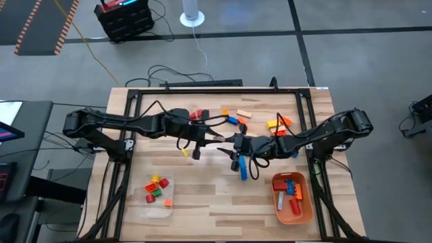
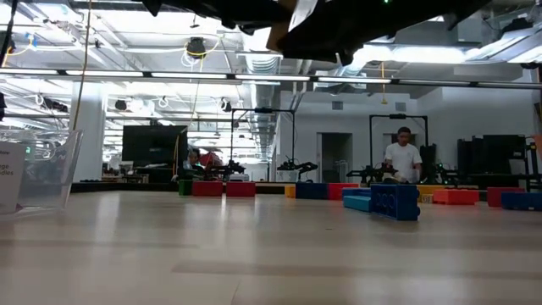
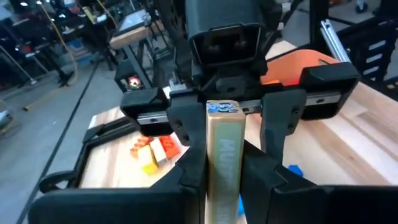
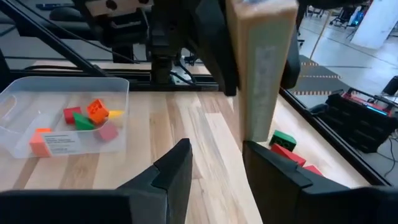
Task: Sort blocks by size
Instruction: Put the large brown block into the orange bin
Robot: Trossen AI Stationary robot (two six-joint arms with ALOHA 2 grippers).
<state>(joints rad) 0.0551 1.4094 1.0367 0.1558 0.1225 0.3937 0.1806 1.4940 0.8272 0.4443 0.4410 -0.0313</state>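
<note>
A long tan block [image 3: 224, 149] hangs above the table's middle, with my left gripper [image 3: 224, 186] shut on it. In the high view the block [image 1: 221, 138] bridges my left gripper [image 1: 214, 139] and my right gripper [image 1: 237, 143], which face each other. My right gripper [image 4: 217, 174] is open, and its fingers [image 3: 277, 118] stand with the far one in line with the block's free end [image 3: 222, 109]. Whether they touch it I cannot tell. A long blue block [image 1: 243, 169] and a small yellow one [image 1: 185, 153] lie flat on the table below. My left gripper pinches the tan block's two long sides [image 3: 224, 180] between its two fingers, at the end nearer that arm. The fingers come about level from the table's left and lie along the block. The block sticks out ahead toward the right gripper, clear of the table.
A clear tray [image 1: 165, 209] near the front left holds several short blocks. An orange tray [image 1: 307, 209] at the front right holds long ones. Loose blocks [image 1: 236, 118] lie scattered along the far side, more [image 1: 277, 123] toward the right. A black frame [image 1: 202, 89] borders the table.
</note>
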